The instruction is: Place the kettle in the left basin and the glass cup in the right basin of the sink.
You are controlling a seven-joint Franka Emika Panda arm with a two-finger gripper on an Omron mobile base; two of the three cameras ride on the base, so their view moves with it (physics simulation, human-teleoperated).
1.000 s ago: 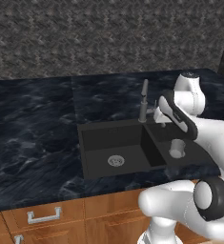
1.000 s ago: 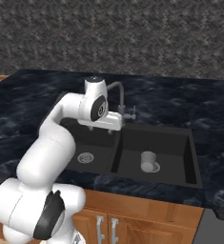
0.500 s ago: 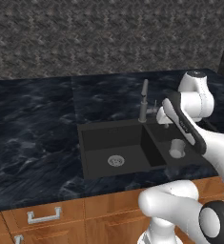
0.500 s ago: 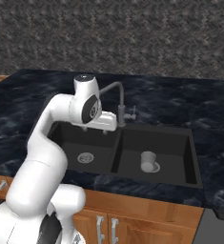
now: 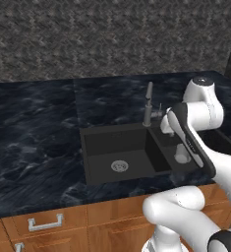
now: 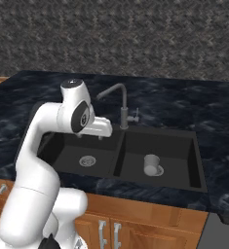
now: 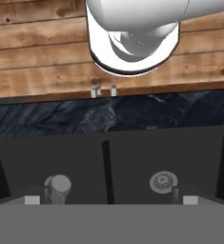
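Dark marble counter surrounds the black sink [image 6: 199,160]; the glass cup [image 6: 150,164] sits in the right basin [image 6: 177,155], at four o'clock from the tap [image 6: 122,104], the wide-open, empty gripper [image 6: 89,136] hovers above the left basin [image 6: 62,151], where a careless swing could strike the tap.

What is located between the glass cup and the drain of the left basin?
The sink's thin dividing wall stands between the glass cup and the left basin's drain; the right base view shows it.

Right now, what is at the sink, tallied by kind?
Basins: 2, left basin and right basin
Drains: 1 bare; the other hidden under the cup
Glass cup: 1
Tap: 1
Kettles: 0
Total: 6
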